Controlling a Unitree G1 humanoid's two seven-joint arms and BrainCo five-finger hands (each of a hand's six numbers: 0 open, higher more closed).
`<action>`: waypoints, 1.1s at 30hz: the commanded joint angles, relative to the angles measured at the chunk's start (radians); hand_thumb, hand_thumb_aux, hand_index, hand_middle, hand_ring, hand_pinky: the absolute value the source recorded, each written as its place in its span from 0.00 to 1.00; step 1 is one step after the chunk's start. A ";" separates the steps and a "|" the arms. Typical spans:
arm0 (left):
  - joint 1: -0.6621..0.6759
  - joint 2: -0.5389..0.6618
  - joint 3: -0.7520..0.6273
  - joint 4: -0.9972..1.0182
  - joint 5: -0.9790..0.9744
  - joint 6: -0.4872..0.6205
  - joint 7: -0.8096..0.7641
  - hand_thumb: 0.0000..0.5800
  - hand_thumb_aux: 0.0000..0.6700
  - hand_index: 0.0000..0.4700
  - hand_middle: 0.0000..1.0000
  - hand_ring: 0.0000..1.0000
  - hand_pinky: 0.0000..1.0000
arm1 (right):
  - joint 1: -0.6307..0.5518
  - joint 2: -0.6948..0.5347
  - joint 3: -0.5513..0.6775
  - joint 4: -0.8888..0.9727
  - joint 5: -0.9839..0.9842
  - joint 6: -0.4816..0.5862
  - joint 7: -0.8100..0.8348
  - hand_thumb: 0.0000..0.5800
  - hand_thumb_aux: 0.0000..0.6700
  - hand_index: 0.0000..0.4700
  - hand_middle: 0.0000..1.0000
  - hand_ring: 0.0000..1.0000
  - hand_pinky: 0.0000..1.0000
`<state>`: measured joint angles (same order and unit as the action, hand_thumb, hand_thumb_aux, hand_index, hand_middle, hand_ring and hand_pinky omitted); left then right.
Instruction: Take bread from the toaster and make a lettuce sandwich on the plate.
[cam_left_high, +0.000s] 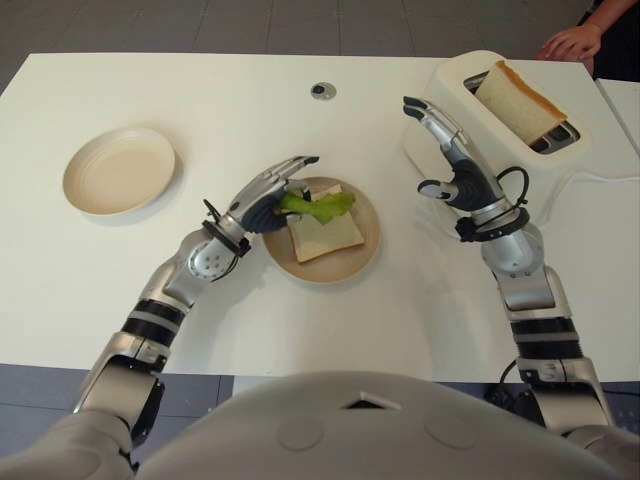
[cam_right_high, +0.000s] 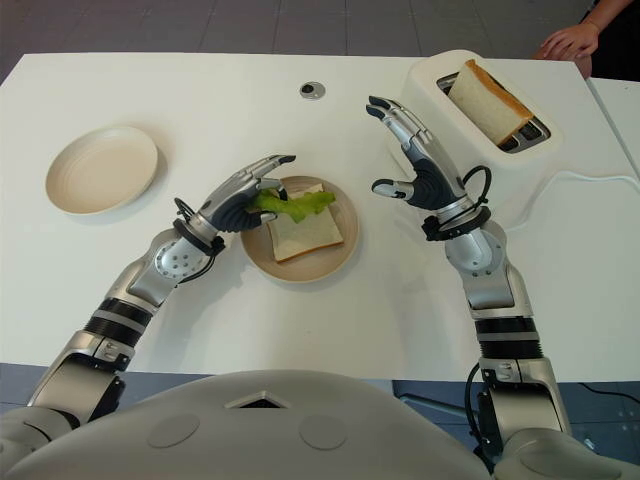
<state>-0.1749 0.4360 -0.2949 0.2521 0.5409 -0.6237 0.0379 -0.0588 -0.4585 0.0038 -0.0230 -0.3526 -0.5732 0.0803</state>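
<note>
The ruffled green lettuce leaf (cam_left_high: 318, 206) is pinched in the fingers of the left robot hand (cam_left_high: 265, 195). It sticks out past the fingertips toward the robot's right, so its long axis runs roughly side to side. It lies over the far edge of the square white bread slice (cam_left_high: 325, 238), which sits just in front of and below those fingertips on the round tan plate (cam_left_high: 345, 268); whether leaf and bread touch cannot be told. Judged from this, the leaf only has to come slightly toward the robot and down to lie on the slice. The right robot hand (cam_left_high: 455, 168) is released, with fingers stretched and nothing in them, and stands to the right of the plate. Just beyond and to the right of its fingertips is the white plastic toaster (cam_left_high: 455, 80), with a second browned bread slice (cam_left_high: 518, 100) leaning up out of its slot. That slice is clearly nearer the right robot hand. Well to the left of the left robot hand, an empty cream round dish (cam_left_high: 160, 195) rests on the white desk (cam_left_high: 250, 90).
</note>
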 joint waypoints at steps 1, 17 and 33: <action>-0.029 -0.002 0.017 0.005 0.044 0.009 0.037 1.00 1.00 1.00 0.00 0.00 0.00 | 0.010 0.003 0.005 0.014 0.008 -0.005 0.005 0.00 0.00 0.00 0.00 0.00 0.00; -0.027 0.023 -0.069 0.102 0.109 0.008 -0.025 0.00 0.00 0.00 0.00 0.00 0.00 | 0.017 -0.014 -0.031 -0.009 0.016 0.001 0.008 0.00 0.00 0.00 0.00 0.00 0.00; -0.006 0.003 0.043 0.000 0.042 0.027 0.067 0.00 0.00 0.00 0.00 0.00 0.00 | -0.088 -0.222 -0.300 0.220 -0.365 0.341 -0.293 0.00 0.00 0.00 0.00 0.00 0.00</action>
<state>-0.1944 0.4445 -0.2572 0.2594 0.5879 -0.5974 0.1056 -0.1303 -0.6551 -0.3359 0.1548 -0.7002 -0.2458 -0.2072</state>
